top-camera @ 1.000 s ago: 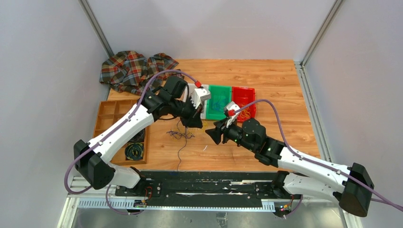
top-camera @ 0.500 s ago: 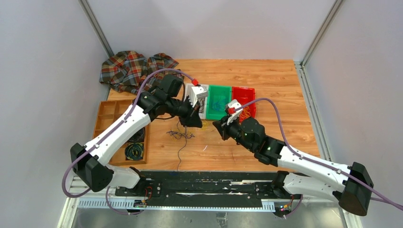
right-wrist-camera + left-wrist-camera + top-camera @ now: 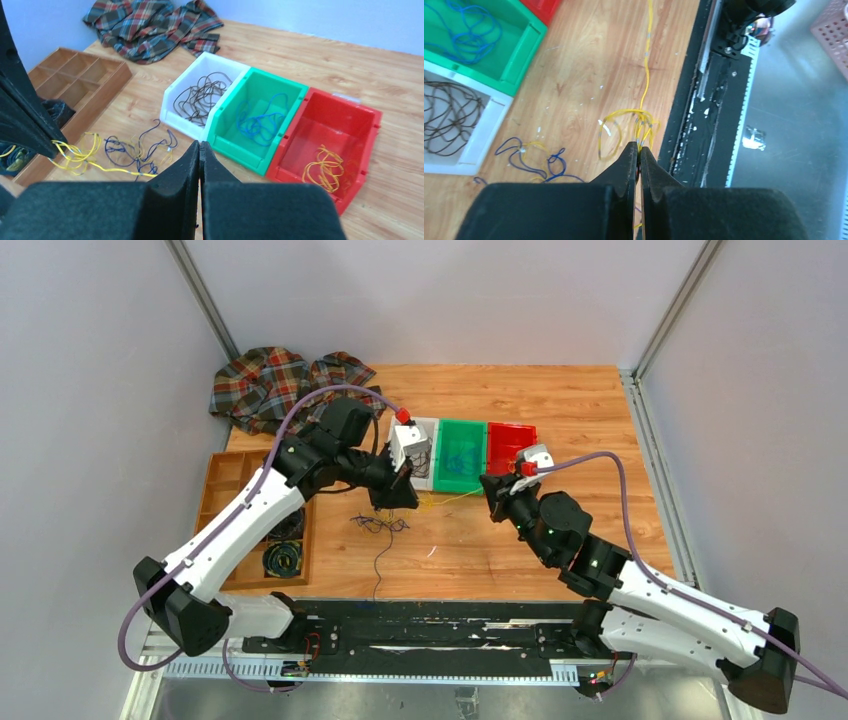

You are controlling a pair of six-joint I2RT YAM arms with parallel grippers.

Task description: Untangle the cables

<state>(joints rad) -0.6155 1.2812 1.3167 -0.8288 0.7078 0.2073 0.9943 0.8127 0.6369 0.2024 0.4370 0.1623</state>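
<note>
Jaws on both arms are pressed together, each on yellow wire. The left gripper (image 3: 639, 149) pinches a small yellow clump (image 3: 623, 120) well above the table (image 3: 560, 400). The right gripper (image 3: 200, 146) looks to have the far end of one strand (image 3: 452, 497) that runs out of that clump, though its own fingers hide the exact contact. That strand stretches nearly straight between the two grippers, which I read as the point of the hold: one arm anchors the knot while the other draws a single wire free of it. The right gripper sits just beside the red bin (image 3: 320, 95), where loose yellow wires already lie. The green bin (image 3: 280, 80) holds blue ones and the white bin (image 3: 225, 61) holds brown ones, so the cables seem to be sorted by colour as they come apart. The rest of the cables (image 3: 135, 147), mostly dark blue with a little yellow, lie in a loose tangle on the wood, below the left gripper and in front of the white bin. By my reckoning the job is well along but unfinished, and the risk now is the whole clump dragging along instead of releasing one strand.
</note>
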